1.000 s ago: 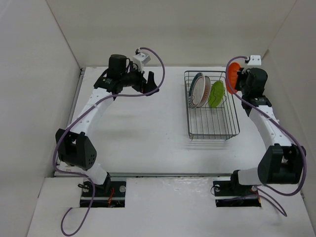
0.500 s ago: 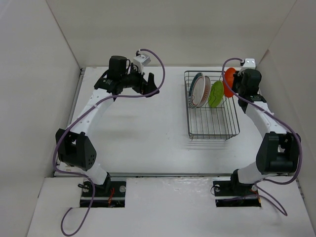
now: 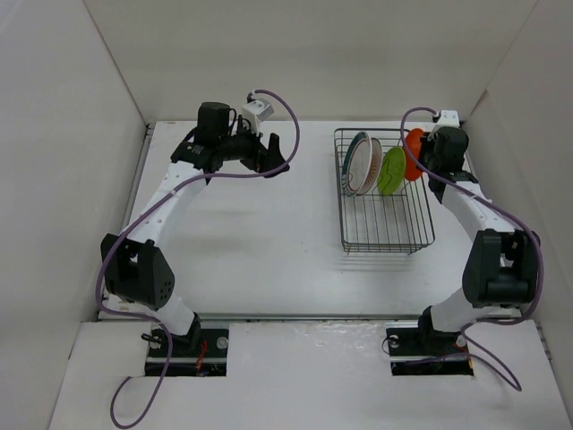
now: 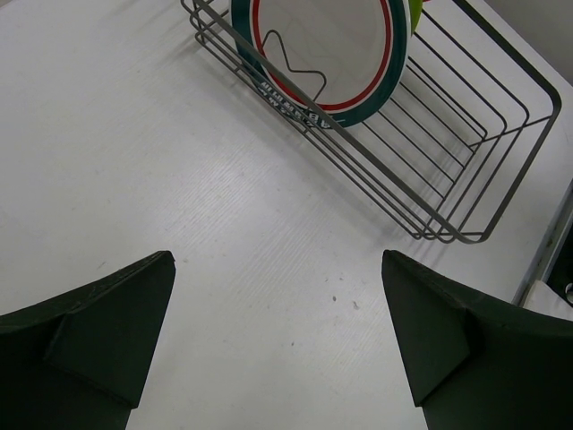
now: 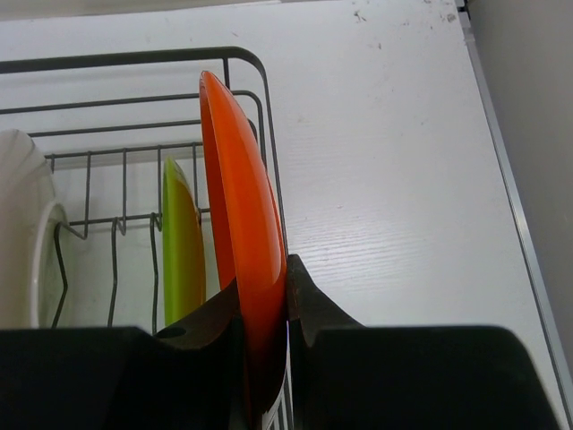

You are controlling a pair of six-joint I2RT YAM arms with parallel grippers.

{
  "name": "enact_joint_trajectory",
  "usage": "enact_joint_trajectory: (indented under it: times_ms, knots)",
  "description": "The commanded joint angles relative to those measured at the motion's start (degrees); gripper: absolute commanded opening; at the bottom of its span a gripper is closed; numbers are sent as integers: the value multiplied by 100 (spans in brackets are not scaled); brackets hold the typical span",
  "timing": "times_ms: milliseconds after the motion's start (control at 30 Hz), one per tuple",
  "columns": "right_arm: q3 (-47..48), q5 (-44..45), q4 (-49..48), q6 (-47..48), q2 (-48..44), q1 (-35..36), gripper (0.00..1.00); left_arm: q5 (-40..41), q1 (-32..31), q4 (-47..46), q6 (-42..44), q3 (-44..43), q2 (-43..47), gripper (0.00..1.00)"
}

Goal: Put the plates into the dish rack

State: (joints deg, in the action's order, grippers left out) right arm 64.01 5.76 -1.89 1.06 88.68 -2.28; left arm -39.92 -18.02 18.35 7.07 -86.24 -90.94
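**Inspector:** Where is the last plate?

**Assessor:** The orange plate stands on edge, clamped between the jaws of the right gripper. It hangs over the far right end of the dish rack, just beside the green plate already slotted there.

**Inspector:** Orientation?

**Assessor:** Its face runs parallel to the green plate, so no turn looks necessary. In the right wrist view its edge lines up almost with the rack's end wire. The assessor cannot tell whether the lower rim sits inside that wire or above it.

**Inspector:** So the deciding relation?

**Assessor:** The free slot lies between the green plate and the end wall, slightly to the robot's left of the plate and below it. In the assessor's judgement, the move calls for a small shift left, then a straight descent. The risk is the rim catching the end wire.

**Inspector:** The other arm?

**Assessor:** The left gripper hovers with jaws wide apart and empty above the bare bench. It is left of the rack, facing the teal-rimmed plate. The right arm is plainly the nearer.
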Motion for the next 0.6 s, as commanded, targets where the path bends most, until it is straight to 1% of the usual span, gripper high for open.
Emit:
enact_joint_trajectory:
  times_ms: [0, 167, 367, 467, 500, 567]
  knots:
    - [182, 162, -426, -97, 79, 0, 0, -139, 0, -156, 119, 142, 348, 100]
    - [235, 381, -426, -97, 210, 53, 0, -139, 0, -209, 119, 142, 401, 100]
    - [235, 382, -373, -97, 324, 158, 0, -139, 0, -209, 119, 142, 401, 100]
    - [288, 434, -312, -97, 377, 211, 7, -191, 0, -209, 119, 142, 401, 100]
    - [288, 435, -312, -97, 378, 211, 15, -191, 0, -209, 119, 142, 401, 100]
    - [340, 435, -259, -97, 378, 211, 16, -191, 0, -209, 119, 142, 401, 100]
